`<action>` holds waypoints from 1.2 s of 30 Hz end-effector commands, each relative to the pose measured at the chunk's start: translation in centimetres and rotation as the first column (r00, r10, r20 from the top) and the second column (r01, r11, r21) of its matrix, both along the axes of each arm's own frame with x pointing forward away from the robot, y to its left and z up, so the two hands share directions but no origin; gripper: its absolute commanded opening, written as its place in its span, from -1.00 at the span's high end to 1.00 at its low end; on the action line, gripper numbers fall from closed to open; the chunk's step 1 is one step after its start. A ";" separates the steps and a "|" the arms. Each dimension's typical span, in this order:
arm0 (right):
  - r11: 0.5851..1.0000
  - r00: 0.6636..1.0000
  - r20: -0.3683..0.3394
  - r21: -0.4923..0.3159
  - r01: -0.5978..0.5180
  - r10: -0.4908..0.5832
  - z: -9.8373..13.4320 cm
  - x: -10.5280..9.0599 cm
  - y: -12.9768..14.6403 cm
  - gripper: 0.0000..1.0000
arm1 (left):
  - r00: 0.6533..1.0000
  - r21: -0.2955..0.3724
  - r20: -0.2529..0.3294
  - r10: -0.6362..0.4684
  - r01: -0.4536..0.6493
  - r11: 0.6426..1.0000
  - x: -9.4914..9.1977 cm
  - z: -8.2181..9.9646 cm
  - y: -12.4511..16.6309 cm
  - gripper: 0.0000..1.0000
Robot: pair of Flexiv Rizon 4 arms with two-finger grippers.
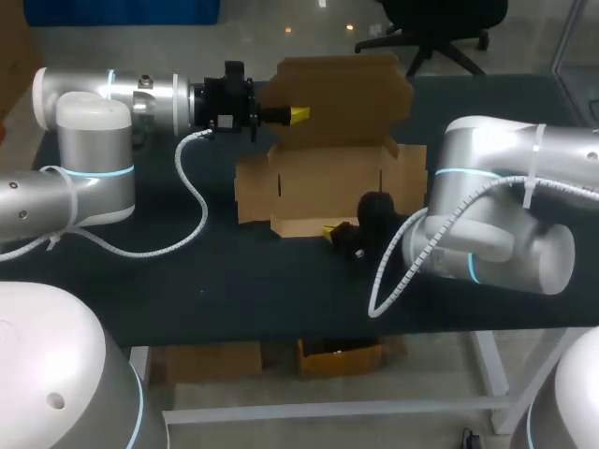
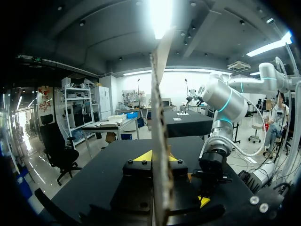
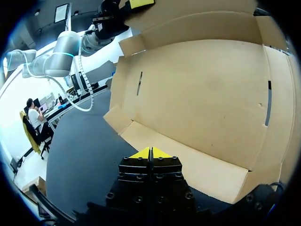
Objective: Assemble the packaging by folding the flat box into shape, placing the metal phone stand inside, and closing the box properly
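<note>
box: one, brown cardboard box (image 1: 328, 173), part-folded, mid table (image 1: 187, 281), open side facing the robot
lid flap: lid flap (image 1: 342, 94) stands upright at the back of the box
left gripper: left gripper (image 1: 298, 114) is clamped on the lid flap's side edge; in the left wrist view the board runs edge-on between both yellow tips
right gripper: right gripper (image 1: 329, 229) is low on the table at the box front, tips pressed together with nothing between them
front flap: front flap (image 3: 188, 160) lies flat on the table, just ahead of the right gripper's tips
inside box: the right wrist view shows bare cardboard panels and two narrow slots (image 3: 140, 83)
in the way: the left arm's white hose (image 1: 192, 201) loops over the table left of the box, apart from it
count: 1 box, 2 arms, 2 grippers
</note>
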State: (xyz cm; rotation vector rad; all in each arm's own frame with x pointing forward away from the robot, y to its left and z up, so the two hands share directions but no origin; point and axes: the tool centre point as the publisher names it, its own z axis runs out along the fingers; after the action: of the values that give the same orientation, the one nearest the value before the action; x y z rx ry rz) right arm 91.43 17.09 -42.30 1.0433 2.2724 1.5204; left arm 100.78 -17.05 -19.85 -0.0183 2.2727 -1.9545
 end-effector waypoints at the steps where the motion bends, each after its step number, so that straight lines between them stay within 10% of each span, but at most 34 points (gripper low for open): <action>1: 1.000 1.000 0.008 0.000 0.012 -0.012 -0.5 0.1 0.4 1.00 | 1.000 -0.003 0.002 0.002 -0.002 1.000 -0.1 -0.1 0.0 1.00; 36: 0.999 0.999 0.001 0.020 0.032 -0.032 -1.0 0.6 0.5 1.00 | 1.000 -0.003 0.002 0.002 -0.002 1.000 -0.1 -0.1 0.0 1.00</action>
State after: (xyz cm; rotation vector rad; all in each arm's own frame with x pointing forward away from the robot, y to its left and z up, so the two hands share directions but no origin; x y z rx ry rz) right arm 92.04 17.13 -42.74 1.0737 2.2433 1.5390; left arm 100.77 -17.04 -19.88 -0.0184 2.2731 -1.9541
